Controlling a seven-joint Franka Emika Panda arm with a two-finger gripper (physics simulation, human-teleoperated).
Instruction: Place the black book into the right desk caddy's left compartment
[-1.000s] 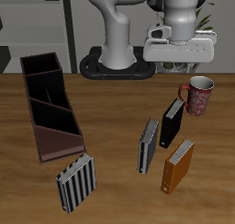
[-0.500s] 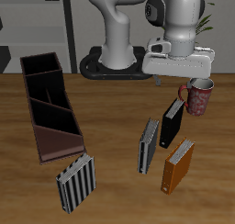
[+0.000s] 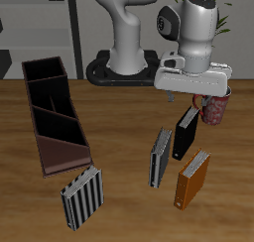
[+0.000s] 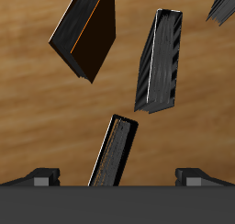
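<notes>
Nearest the desk's (image 3: 119,211) front edge you see the striped book (image 3: 82,196) and the orange book (image 3: 192,179). Behind the orange book stands the black book (image 3: 186,133), upright beside a second striped book (image 3: 161,156). The gripper (image 3: 196,99) hangs above the black book, fingers spread, holding nothing. The right desk caddy (image 3: 55,112) lies well apart across the desk. The mug (image 3: 215,108) stands behind the gripper.

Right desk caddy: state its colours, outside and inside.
Right desk caddy: maroon-brown outside, black inside; exterior view shows it best.
</notes>
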